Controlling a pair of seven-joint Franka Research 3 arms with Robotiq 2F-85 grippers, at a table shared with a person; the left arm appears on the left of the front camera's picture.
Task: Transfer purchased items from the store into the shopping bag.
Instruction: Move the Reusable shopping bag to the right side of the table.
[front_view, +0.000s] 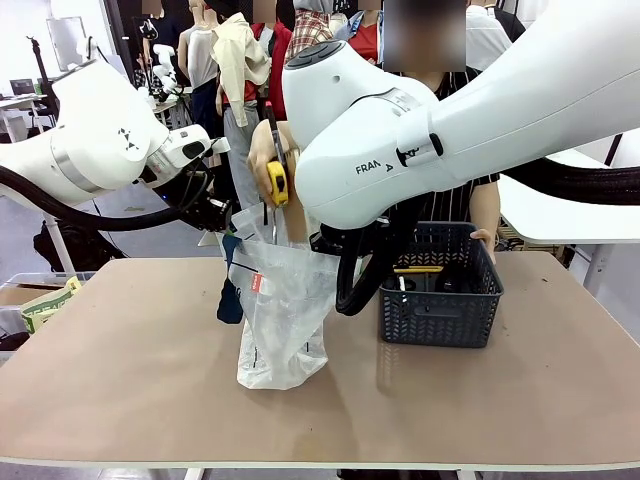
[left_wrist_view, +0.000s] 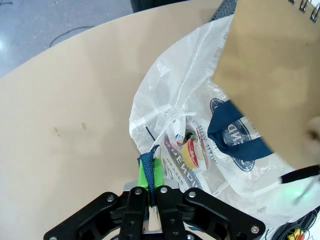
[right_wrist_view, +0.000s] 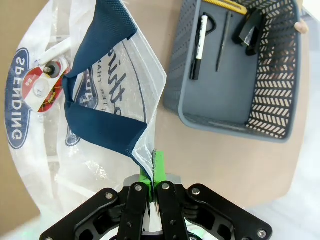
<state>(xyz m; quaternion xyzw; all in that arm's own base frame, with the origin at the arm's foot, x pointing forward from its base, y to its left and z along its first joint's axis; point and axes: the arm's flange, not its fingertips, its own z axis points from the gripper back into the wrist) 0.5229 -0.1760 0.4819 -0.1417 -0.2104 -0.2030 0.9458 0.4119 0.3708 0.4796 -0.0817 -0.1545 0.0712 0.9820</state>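
Note:
The shopping bag (front_view: 285, 320) stands upright at mid-table, its mouth pulled open between both grippers. My left gripper (front_view: 215, 214) is shut on the left rim, its green pads (left_wrist_view: 150, 172) pinching the dark trim. My right gripper (front_view: 330, 247) is shut on the right rim (right_wrist_view: 150, 162) beside a dark blue handle (right_wrist_view: 100, 117). Inside the bag (left_wrist_view: 165, 95) lies a small item with a red-and-white label (left_wrist_view: 192, 150) (right_wrist_view: 44, 82). Above the mouth a person's hand (front_view: 264, 160) holds a yellow item (front_view: 278, 184) and a brown spiral notebook (left_wrist_view: 270, 75).
A dark grey lattice basket (front_view: 440, 310) stands right of the bag, the person's other hand (front_view: 484, 238) on its far rim. It (right_wrist_view: 280, 100) holds a marker (right_wrist_view: 199, 45), a pen (right_wrist_view: 222, 42), a black stapler (right_wrist_view: 250, 30) and a yellow piece (right_wrist_view: 225, 4). A box (front_view: 45, 305) sits off the table's left edge.

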